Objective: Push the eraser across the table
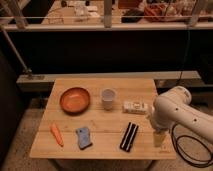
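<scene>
Trouble starts at the end effector [158, 137], fingers apart and empty, by the desk [107, 127] edge: the eraser [129, 136] lies near it (not touching), toward mid-desk, so an off-centre shove could spin it rather than slide it.

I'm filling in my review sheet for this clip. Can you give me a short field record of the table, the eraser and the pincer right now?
surface: table, light wooden planks
target: eraser, black, lying flat near the front edge, right of centre
arm: pincer, open, pointing down over the front right corner, right of the eraser and apart from it
other items: orange bowl, white cup, white bottle, blue-grey block, carrot
progress: eraser not yet touched
</scene>
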{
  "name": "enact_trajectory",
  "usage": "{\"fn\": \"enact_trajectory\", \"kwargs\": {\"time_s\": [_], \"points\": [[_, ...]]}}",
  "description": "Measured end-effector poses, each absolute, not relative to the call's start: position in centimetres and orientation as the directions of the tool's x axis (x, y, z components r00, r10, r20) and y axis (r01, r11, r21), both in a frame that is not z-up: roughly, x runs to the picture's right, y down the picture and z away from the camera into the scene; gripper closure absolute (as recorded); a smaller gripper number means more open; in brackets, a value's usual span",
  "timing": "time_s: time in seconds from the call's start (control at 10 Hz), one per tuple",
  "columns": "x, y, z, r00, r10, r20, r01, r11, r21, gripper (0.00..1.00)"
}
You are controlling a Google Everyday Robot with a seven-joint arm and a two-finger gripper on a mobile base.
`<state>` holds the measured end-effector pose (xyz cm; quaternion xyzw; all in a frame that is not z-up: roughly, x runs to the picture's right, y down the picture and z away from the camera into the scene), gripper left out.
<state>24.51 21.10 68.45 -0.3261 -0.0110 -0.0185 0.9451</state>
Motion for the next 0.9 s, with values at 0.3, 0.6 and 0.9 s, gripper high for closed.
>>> {"fn": "enact_trajectory", "kwargs": {"time_s": [0.3, 0.6, 0.9], "points": [[24.6, 21.9, 68.4, 0.999, -0.026, 0.038, 0.044, 0.779, -0.625, 0.2], [24.7, 22.5, 68.4, 0.999, -0.024, 0.042, 0.045, 0.775, -0.63, 0.2], [25.0, 23.2, 68.4, 0.999, -0.021, 0.044, 0.045, 0.768, -0.639, 0.2]]}}
